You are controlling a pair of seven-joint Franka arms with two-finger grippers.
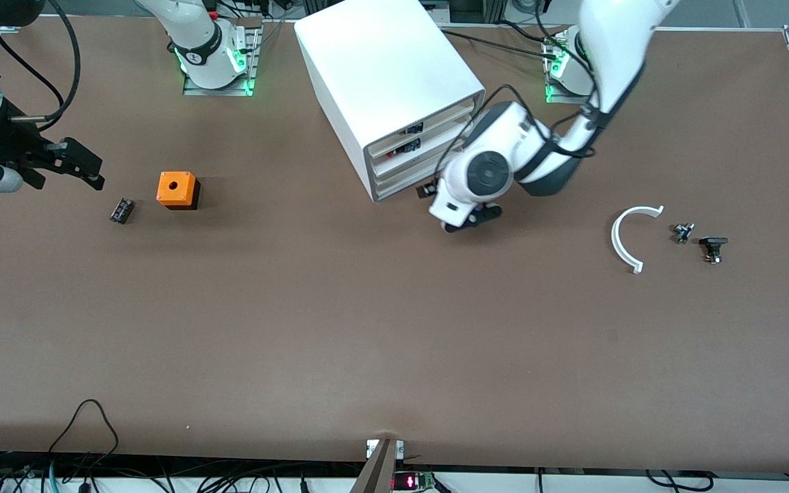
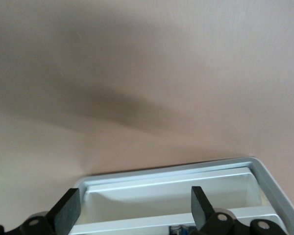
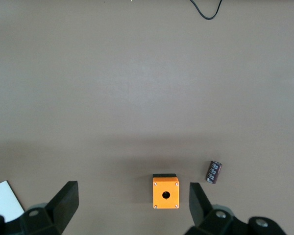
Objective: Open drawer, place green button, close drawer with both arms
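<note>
White curved strip (image 1: 619,236) is lying nearest the camera, untouched, while both grippers are standing spread.

Left gripper (image 2: 132,200) is hovering just in front of the shut drawers (image 2: 264,171), jaws apart and pinching nothing. Just under it, a small dark thing with blue marks is showing, part of a drawer front. Small, hard and light, the button is likely wanting a pinch across its body. The stiff, light tray should be sliding by its front lip. Right gripper (image 3: 132,196), also spread, is waiting over the orange cube (image 3: 165,192).

A white cabinet (image 1: 394,89) with dark parts at its upper drawer fronts stands on a plain brown table (image 1: 367,329); an orange cube (image 1: 177,189) has a black base, beside a dark brown cylinder (image 1: 121,210) and a white curved strip (image 1: 627,236).
</note>
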